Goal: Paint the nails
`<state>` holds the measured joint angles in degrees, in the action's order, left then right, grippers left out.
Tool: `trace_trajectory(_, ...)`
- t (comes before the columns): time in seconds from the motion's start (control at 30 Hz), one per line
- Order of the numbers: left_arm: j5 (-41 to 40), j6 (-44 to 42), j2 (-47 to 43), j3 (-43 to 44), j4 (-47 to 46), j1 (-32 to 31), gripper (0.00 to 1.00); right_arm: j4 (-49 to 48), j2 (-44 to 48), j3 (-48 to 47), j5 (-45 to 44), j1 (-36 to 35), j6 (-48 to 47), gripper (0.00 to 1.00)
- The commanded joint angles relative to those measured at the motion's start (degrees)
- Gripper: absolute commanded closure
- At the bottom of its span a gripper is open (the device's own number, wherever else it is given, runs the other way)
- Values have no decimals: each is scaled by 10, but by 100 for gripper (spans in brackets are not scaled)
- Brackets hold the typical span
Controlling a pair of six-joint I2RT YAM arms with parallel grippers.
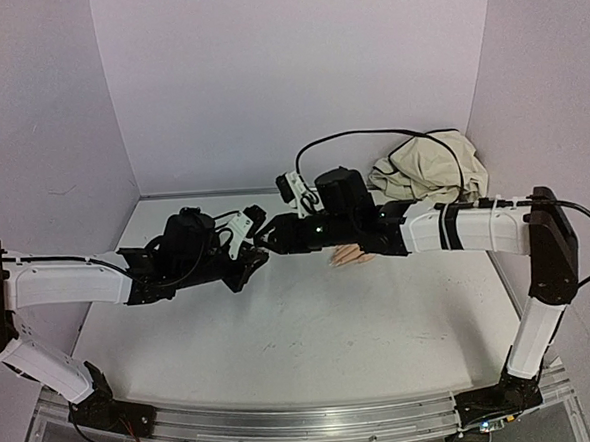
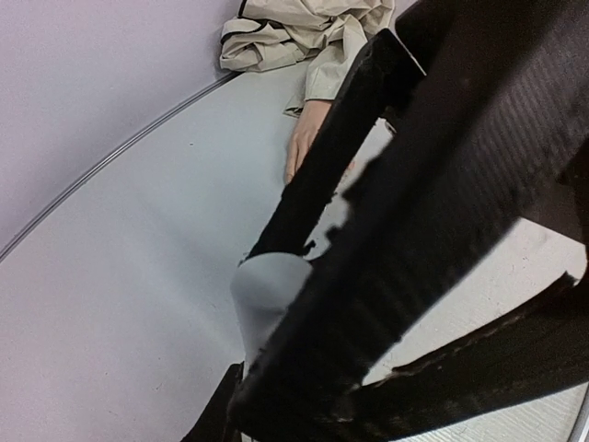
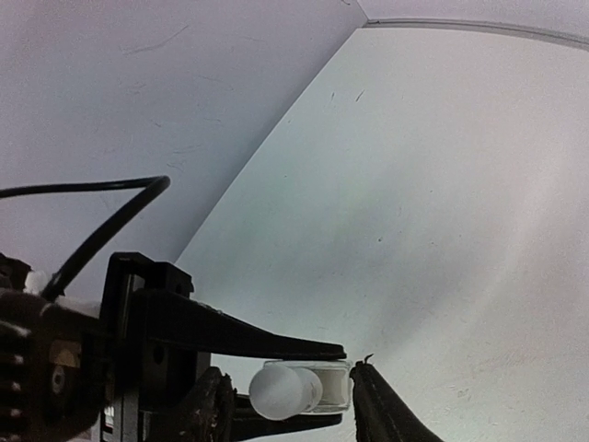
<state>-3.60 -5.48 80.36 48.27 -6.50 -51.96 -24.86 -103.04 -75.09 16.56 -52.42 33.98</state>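
The left gripper (image 1: 255, 266) is clamped tight on a small whitish bottle (image 3: 308, 389). In the right wrist view its 2 dark fingers (image 3: 276, 345) pinch the clear body from above and below, and the round white cap faces the camera. In the top view the right gripper (image 1: 266, 239) meets it almost tip to tip. 1 dark finger of the right gripper stands just beside the bottle. Its jaws are apart, with the bottle between them, but whether they touch the bottle cannot be told.

The nails (image 2: 291, 171) lie just to the right of the meeting fingers, at the tips of a peach mannequin hand (image 1: 355, 256). The hand rests flat on the table (image 1: 302, 341), partly under the right forearm, with its fingertips pointing towards the grippers. The nails are too small to make out singly. Further right and back from the fingers, the beige sleeve (image 1: 427, 168) is heaped in the far corner, with a black cable arching over it.

The table is white and matte. It has faint grey scuffs on the near side of the fingers and a few dark specks beyond them. Pale lilac walls (image 1: 296, 71) close it in on 3 sides, meeting the surface along a thin grey seam. A metal rail (image 1: 307, 421) at the near edge carries the 2 arm bases.
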Motion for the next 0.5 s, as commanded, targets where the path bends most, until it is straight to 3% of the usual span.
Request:
trace_trajectory(0.0, 5, 10, -11, 0, -29, -1, 100, -28, -11, -29, 4, -4, 4, 63)
trace_trajectory(0.1, 4, 15, -14, 0, -29, -1, 100, -30, -10, -23, 9, -5, 2, 79)
trace_trajectory(0.27, 41, 31, -15, 4, -30, -1, 100, -34, 12, -1, 13, -5, -24, 85)
trace_trajectory(0.4, 223, 22, -19, 6, -29, 9, 100, -36, 56, 27, 56, 2, -88, 97)
trace_trajectory(0.47, 362, 17, -26, 3, -29, 19, 100, -48, 83, 49, 163, 6, -139, 100)
